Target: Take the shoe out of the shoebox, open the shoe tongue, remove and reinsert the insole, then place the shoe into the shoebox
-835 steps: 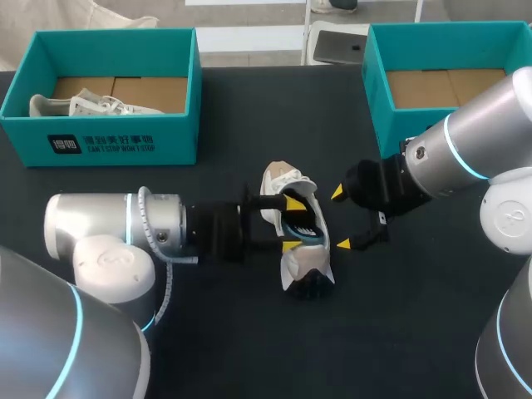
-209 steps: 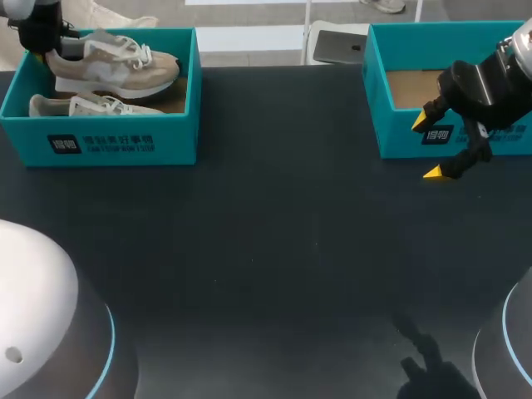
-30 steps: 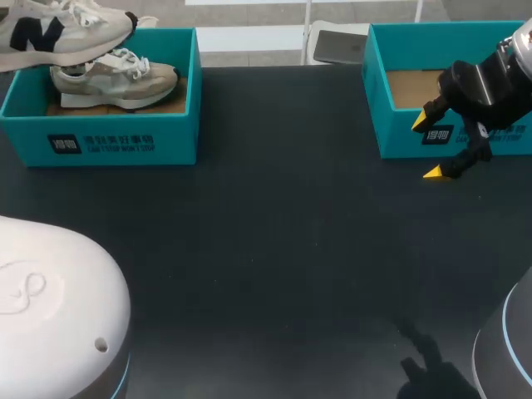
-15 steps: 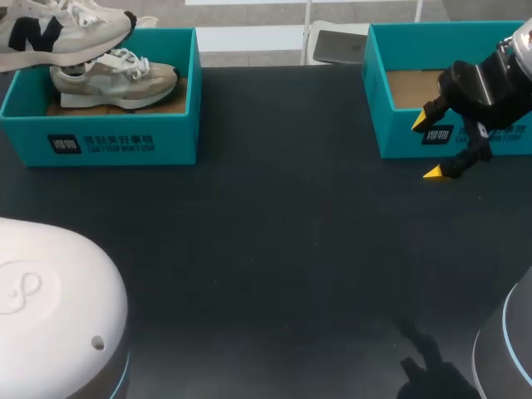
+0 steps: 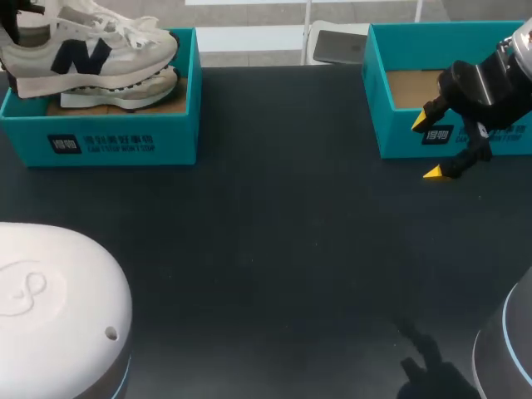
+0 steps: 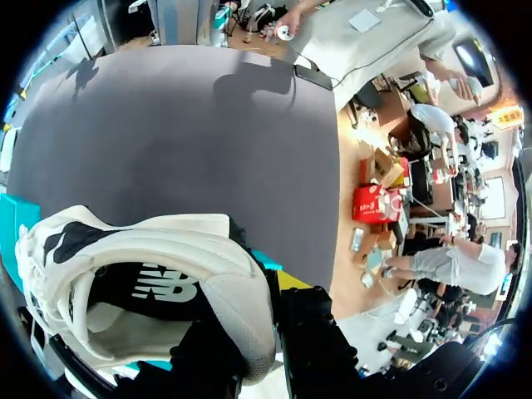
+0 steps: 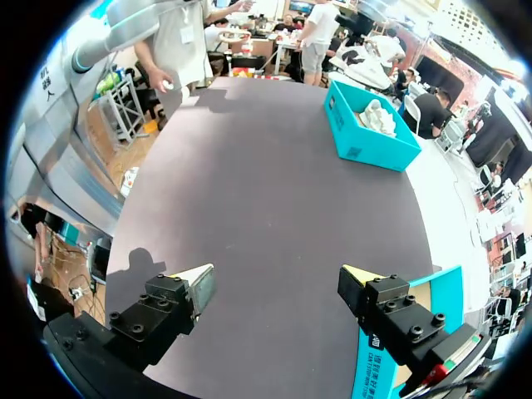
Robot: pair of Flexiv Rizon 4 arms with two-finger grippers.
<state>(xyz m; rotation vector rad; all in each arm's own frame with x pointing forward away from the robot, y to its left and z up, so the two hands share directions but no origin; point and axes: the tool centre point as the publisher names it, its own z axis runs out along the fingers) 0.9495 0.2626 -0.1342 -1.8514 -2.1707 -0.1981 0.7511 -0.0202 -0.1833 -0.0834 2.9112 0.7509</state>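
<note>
The left arm (image 5: 58, 307) shows a broad white joint close to the camera. Its gripper (image 6: 264, 309) is clamped on the heel of a shoe (image 6: 150, 266), one finger inside and one outside. The right arm (image 5: 492, 79) comes in from the right, and its gripper (image 5: 428, 148) hangs with its yellow-tipped fingers spread wide.

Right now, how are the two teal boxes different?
The left shoebox holds a beige shoe, with a white shoe hanging above it; the right shoebox shows only bare cardboard floor. My right gripper hangs open in front of the right shoebox, none in front of the left shoebox. Both are teal and open-topped.
</note>
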